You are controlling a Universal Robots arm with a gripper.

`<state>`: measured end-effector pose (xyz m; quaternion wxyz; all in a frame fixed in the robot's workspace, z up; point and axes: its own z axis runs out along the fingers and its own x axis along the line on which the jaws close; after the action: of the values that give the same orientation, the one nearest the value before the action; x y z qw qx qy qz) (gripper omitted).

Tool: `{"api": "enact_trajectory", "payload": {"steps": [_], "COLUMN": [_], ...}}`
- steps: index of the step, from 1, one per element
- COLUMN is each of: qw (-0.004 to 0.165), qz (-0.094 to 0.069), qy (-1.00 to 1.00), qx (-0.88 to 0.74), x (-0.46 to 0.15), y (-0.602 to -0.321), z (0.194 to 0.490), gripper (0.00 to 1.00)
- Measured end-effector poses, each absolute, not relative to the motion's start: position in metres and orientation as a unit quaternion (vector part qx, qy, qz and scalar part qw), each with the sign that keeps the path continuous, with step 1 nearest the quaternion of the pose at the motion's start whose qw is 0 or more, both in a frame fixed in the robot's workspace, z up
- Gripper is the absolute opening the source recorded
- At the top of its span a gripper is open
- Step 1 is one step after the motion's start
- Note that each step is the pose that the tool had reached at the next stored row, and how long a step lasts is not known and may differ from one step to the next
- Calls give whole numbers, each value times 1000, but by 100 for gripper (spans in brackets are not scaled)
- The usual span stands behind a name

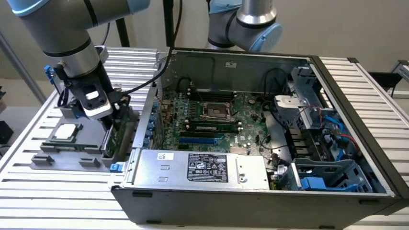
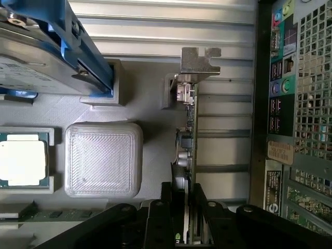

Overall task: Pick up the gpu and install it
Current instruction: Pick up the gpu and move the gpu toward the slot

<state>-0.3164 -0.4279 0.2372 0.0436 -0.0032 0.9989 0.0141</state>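
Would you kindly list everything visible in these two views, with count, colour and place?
graphics card: one, green with silver bracket, upright in the tray
tray: one, grey, on the table beside the case
processor chip: one, silver, in a tray pocket
hard drive: one, silver with blue frame, on the tray
computer case: one, dark, open, on the table
circuit board: one, green, inside the case
power supply: one, silver, inside the case's near corner
table: one, silver slats, under everything
gripper: one, black, part open around the graphics card
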Motion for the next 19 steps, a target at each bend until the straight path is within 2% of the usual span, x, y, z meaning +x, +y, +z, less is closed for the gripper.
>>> {"api": "enact_trajectory", "payload": {"steps": [19], "qw": [43], "qz": [14], "qy": [999], "qx": [0], "x": [-316], "y": [-428], "z": [238], "gripper": [27]}}
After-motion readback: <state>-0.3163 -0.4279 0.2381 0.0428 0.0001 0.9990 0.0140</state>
